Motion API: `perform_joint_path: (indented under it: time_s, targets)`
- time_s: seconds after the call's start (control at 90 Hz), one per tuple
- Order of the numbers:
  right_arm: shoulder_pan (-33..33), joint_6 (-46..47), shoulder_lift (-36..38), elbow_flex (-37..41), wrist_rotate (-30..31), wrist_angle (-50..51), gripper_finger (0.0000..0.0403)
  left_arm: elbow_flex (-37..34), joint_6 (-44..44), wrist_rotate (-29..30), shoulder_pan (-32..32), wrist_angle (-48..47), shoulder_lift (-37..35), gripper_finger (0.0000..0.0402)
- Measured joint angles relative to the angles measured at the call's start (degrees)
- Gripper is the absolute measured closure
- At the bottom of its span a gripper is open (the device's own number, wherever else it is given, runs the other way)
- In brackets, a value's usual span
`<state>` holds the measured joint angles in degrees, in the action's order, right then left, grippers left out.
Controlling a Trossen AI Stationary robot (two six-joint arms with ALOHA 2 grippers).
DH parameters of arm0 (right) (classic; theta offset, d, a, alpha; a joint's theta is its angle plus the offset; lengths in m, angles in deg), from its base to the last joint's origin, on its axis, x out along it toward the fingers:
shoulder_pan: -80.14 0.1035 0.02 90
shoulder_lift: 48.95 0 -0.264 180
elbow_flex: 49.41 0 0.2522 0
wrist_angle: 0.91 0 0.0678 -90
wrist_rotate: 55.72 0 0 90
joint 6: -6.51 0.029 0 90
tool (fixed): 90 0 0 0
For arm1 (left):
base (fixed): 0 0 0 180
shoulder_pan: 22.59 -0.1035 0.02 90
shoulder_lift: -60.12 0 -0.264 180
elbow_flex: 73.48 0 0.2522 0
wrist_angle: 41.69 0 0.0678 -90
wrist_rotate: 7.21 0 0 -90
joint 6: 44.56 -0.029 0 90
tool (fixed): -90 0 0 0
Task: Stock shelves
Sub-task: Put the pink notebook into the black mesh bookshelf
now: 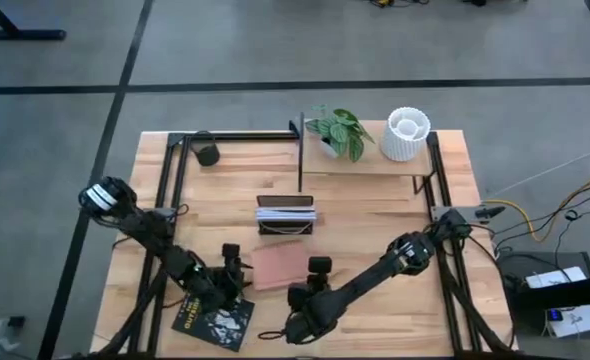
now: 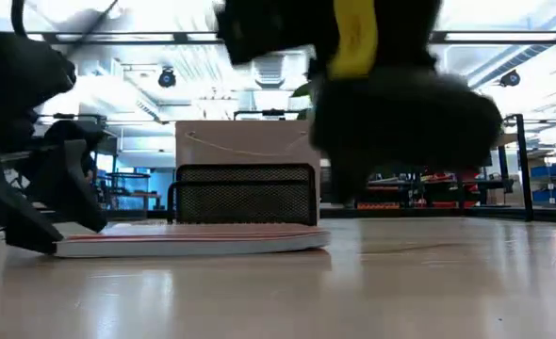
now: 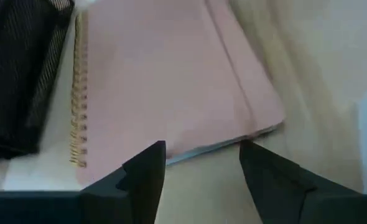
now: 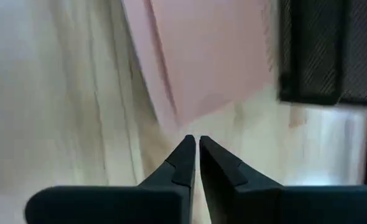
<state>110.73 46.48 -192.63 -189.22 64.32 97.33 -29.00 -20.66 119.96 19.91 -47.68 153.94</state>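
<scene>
Right gripper (image 4: pixel 192 142): we see it clenched, empty, beside notebook (image 1: pixel 281 266).
Left gripper (image 3: pixel 202 149): released, at notebook edge.

The left dark two-finger gripper (image 3: pixel 202 163) sits low at the table's near-left, its arm stretched forward from the left edge, and its fingers stand parted with a clear gap between them. The right dark two-finger gripper (image 4: pixel 192 152) sits low at the near middle, its arm reaching diagonally from the right side, fingertips pressed together.
</scene>
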Motion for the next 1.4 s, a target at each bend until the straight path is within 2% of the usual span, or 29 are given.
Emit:
perform_joint_path:
  time_s: [0.167, 0.3, 0.389, 0.511, 0.667, 0.878, 1.011, 1.122, 1.267, 1.4]
  targets:
    - [-0.1, 7.0, 0.0, 7.3, 1.7, -1.6, 0.0308, 0.1, 0.3, 0.1, -0.6, 4.3, 4.8, 0.0235]
    - [-0.1, 7.2, 0.6, 11.1, 2.8, -6.0, 0.0256, 0.1, 0.9, 0.2, -0.7, 6.3, 6.5, 0.0251]
    - [-0.1, 5.2, 0.7, 12.4, 3.1, -10.1, 0.0236, 0.1, 1.2, 0.3, -0.7, 7.3, 6.9, 0.0260]
    - [-0.1, 3.5, 0.6, 12.1, 4.4, -13.2, 0.0230, 0.0, 0.9, 0.0, -0.8, 7.9, 6.6, 0.0272]
    - [0.3, 2.6, 0.4, 10.9, 9.0, -14.6, 0.0238, 0.0, 0.7, -0.1, -0.8, 7.9, 6.4, 0.0282]
    - [-0.1, -1.3, 0.3, 10.1, 9.2, -15.2, 0.0217, 0.0, 0.6, -0.2, -0.8, 7.8, 6.4, 0.0290]
    - [-0.1, 1.2, 0.4, 9.9, 9.1, -12.0, 0.0200, -0.1, -0.5, -1.5, -0.8, 7.6, 5.6, 0.0292]
    - [0.4, 4.0, 0.8, 10.1, 9.1, -7.8, 0.0190, -0.1, -1.7, -2.8, -0.8, 6.5, 2.4, 0.0291]
    - [0.7, 4.0, 1.8, 10.2, 7.6, -4.7, 0.0179, -0.5, -2.4, -5.2, -0.7, -2.0, -4.8, 0.0292]
    - [0.7, 4.0, 1.9, 10.3, 7.5, 0.1, 0.0174, -0.4, -0.8, -0.9, -0.7, -9.6, -11.0, 0.0300]
